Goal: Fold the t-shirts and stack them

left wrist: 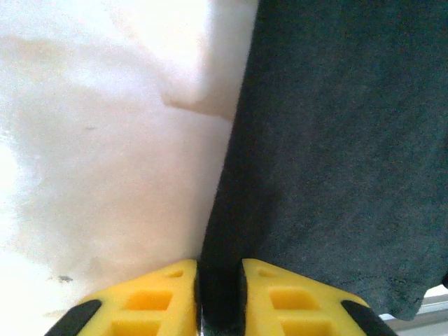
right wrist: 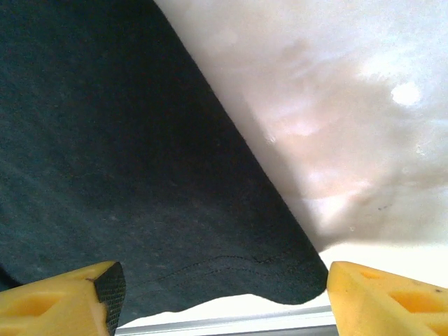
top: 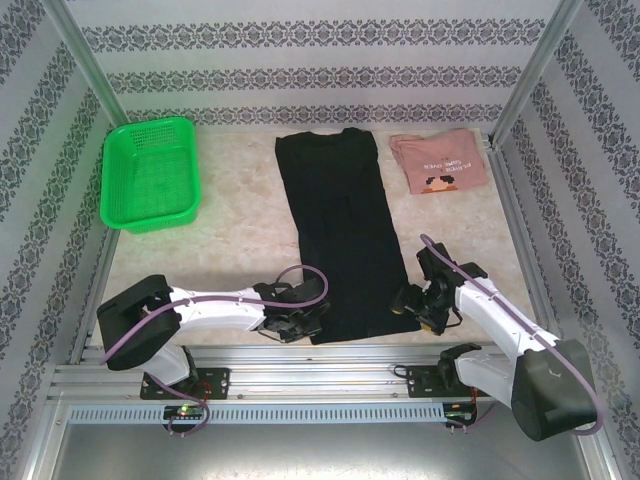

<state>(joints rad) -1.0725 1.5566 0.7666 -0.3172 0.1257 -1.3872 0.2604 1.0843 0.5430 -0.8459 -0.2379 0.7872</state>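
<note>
Marble table (top: 240, 255): green basket (top: 150, 172), black tee (top: 340, 240).

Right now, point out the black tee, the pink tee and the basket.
black tee (top: 340, 230): top view, middle of its body.
pink tee (top: 438, 160): top view, centre of the cloth.
basket (top: 150, 218): top view, near wall.

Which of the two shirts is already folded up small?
The pink shirt at the far right: a small folded packet with its print showing. The black shirt lies as a long strip down the middle.
</note>
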